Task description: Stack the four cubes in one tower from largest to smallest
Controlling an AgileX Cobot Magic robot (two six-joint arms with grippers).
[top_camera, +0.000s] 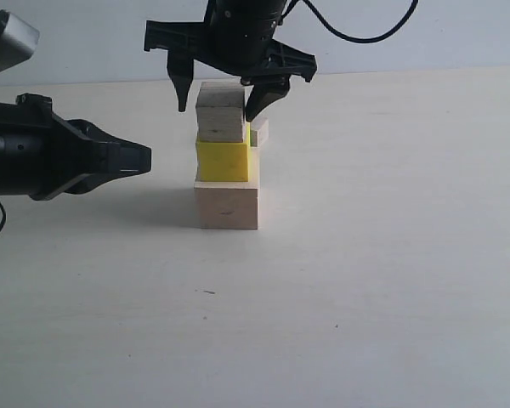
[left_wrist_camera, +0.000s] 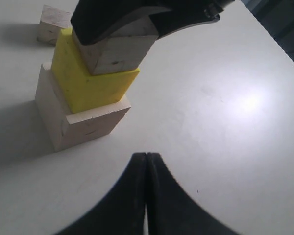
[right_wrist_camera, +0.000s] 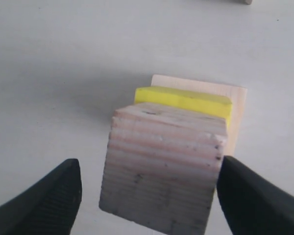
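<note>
A pale table [top_camera: 391, 289] meets a white wall [top_camera: 408, 51]. On it the big bare-wood cube [top_camera: 227, 206] carries the yellow cube [top_camera: 222, 161], with the medium bare-wood cube [top_camera: 220, 112] on top. The smallest cube [top_camera: 260, 132] lies on the table just behind the stack. The right gripper [top_camera: 218, 109] straddles the top cube, jaws spread wide. The left gripper [top_camera: 144, 159], pressed closed and empty, hangs left of the stack.

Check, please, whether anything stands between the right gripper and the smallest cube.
Only the medium cube, which sits between the right gripper's open fingers atop the tower; the smallest cube lies on the table just beyond it.
</note>
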